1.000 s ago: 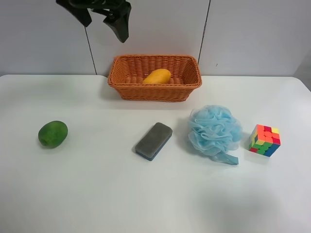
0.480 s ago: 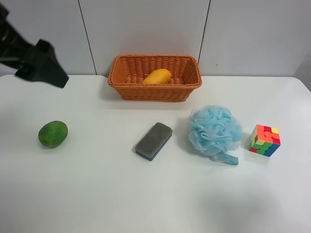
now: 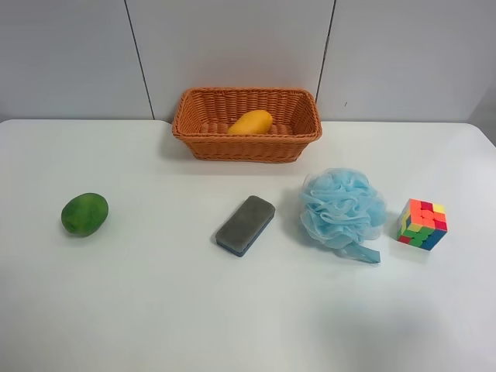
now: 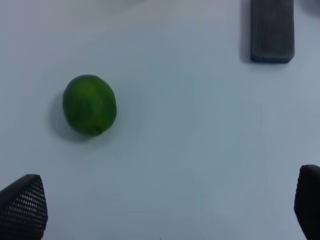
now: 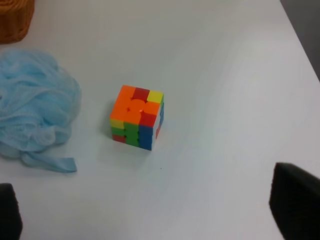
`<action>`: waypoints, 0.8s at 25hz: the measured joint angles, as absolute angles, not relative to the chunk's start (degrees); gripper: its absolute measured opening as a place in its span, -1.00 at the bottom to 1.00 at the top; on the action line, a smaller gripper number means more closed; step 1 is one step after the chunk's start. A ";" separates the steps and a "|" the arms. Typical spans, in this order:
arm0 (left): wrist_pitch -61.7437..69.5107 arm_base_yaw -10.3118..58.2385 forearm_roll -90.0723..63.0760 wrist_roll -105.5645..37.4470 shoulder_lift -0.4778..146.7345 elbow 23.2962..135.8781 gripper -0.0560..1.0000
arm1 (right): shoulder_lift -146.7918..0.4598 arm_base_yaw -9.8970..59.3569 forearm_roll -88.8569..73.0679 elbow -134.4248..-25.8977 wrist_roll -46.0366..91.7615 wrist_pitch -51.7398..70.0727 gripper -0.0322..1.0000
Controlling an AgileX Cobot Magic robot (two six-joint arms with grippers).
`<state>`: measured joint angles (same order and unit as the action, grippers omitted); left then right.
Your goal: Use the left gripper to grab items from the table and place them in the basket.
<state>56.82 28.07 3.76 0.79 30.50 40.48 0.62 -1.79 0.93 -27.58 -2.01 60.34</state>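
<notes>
Exterior high view shows neither arm. Left wrist view cuts off the left gripper [image 4: 165, 210] to two fingertips at the lower corners, spread wide and empty above the tabletop [image 4: 190, 130]. Green fruit [image 4: 89, 104] lies left of center; sponge [image 4: 271, 29] upper right. Mango [image 3: 250, 122] rests inside basket [image 3: 246, 147].

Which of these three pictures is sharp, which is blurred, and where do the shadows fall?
Exterior high view: sharp, evenly lit, with soft short shadows under the green fruit and the sponge. Right wrist view: slightly soft; the puzzle cube stays readable, but the dark pincer tips at the frame's edge are blurred. Left wrist view: bluish tint, faint shadow beside the fruit.
</notes>
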 joint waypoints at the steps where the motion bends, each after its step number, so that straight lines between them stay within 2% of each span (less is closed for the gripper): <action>1: 56.94 27.54 3.58 0.84 28.78 39.40 0.99 | 0.62 -1.79 0.93 -27.58 -2.01 60.34 0.99; 10: 58.31 13.74 0.78 0.00 15.21 30.85 0.99 | 0.62 -1.79 0.93 -27.58 -2.01 60.34 0.99; 15: 61.41 5.87 -1.14 -2.49 9.61 30.26 0.99 | 0.62 -1.79 0.93 -27.58 -2.01 60.34 0.99; 20: 61.46 0.75 -2.45 -4.35 3.17 30.26 0.99 | 0.62 -1.79 0.93 -27.58 -2.01 60.34 0.99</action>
